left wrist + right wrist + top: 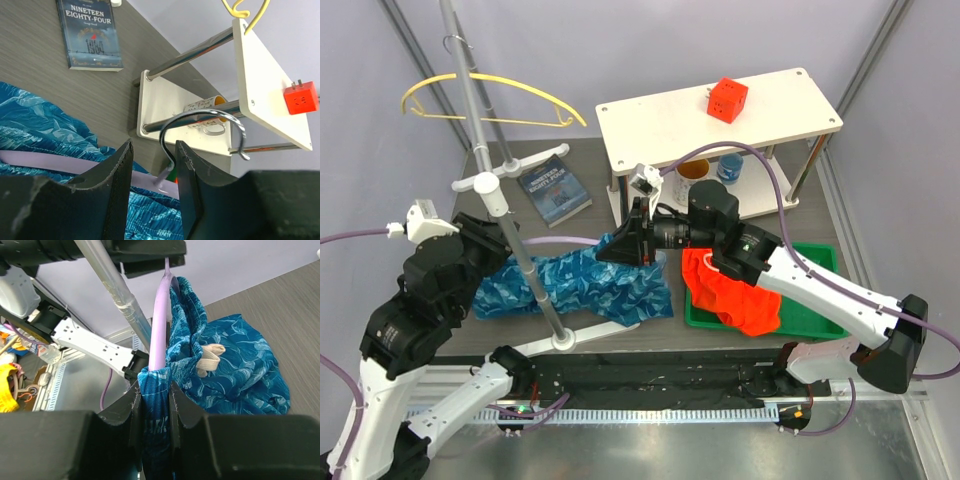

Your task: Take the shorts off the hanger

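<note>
Right gripper is pinching tight on a crumpled fold of the blue shorts, wavy-printed cloth that is sprawling at dead centre. The smooth lilac hanger is running up out of that fold. At nine o'clock the left gripper is straddling the hanger's neck, with a gap showing between its fingers; whether they are squeezing, I cannot tell. The curved wire hook is arching above. At three o'clock the orange shorts are slumping in a green tray. Further back a paperback is lying flat, and a thin yellow hanger is dangling at eleven.
</note>
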You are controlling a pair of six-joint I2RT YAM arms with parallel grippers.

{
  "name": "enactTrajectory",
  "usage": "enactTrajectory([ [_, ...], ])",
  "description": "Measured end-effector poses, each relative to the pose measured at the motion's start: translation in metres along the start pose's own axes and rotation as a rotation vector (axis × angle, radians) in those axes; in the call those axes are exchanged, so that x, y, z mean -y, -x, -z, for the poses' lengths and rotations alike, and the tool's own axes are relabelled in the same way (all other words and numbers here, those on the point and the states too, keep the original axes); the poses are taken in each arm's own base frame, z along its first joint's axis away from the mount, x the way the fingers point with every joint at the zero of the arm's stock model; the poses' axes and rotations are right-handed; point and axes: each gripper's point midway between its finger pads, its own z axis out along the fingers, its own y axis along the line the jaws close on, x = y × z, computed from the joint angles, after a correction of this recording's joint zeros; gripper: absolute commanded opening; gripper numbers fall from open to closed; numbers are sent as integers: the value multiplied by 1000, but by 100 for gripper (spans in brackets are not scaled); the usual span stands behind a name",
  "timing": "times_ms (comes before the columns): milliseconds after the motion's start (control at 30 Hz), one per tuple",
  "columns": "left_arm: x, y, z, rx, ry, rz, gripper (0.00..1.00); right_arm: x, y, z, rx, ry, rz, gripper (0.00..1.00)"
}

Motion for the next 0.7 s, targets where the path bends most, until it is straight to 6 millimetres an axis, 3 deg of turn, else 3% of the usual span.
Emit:
enactTrajectory([
  [100,-2,-6,-5,-13,6,-7,33,-4,2,0,4,20,-17,1],
  [200,3,-8,-6,-18,-14,-1,11,-8,2,0,4,39,-31,1],
  [300,9,-8,-8,-19,-36,7,1,-9,0,1,1,41,-40,4],
  [333,10,-9,-9,-19,-39,9,1,-8,0,2,2,36,-42,10],
  [367,10,-9,-10,-20,-40,12,1,-6,-1,2,1,21,-46,24],
  [433,10,-9,-10,-20,-40,12,0,-1,-2,4,-4,-21,-56,40],
  [467,9,-10,-11,-22,-35,11,1,2,-4,5,-11,-48,-66,55],
  [567,-2,-11,-11,-8,-4,6,0,16,-6,9,-26,-147,-94,73],
  [700,-18,-11,-5,9,32,15,0,32,-12,14,-39,-248,-127,81],
])
